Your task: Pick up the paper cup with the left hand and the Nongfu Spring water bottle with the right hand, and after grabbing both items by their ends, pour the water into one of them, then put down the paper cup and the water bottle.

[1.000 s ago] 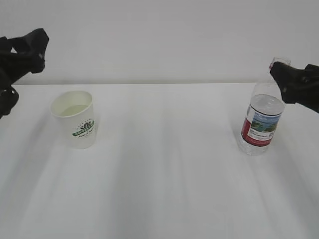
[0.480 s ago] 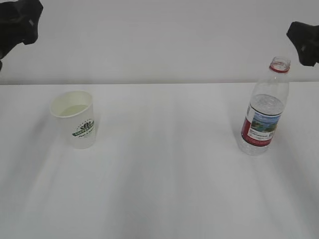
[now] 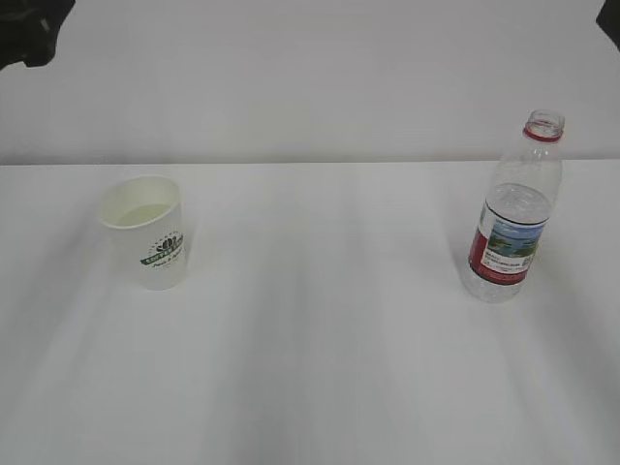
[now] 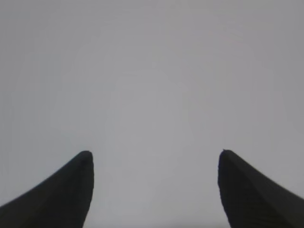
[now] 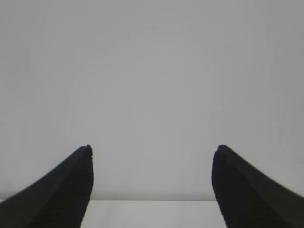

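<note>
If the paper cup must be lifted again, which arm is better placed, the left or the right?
Probably the left. The paper cup stands on the left of the table, under the left arm at the top left corner. The water bottle stands far right. Both end effectors are open and empty.

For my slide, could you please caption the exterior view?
Paper cup and uncapped water bottle standing apart on the white table.

We see a white table (image 3: 320,368) filling the lower two thirds of the frame, and a plain pale wall (image 3: 310,77) across the top behind it.
</note>
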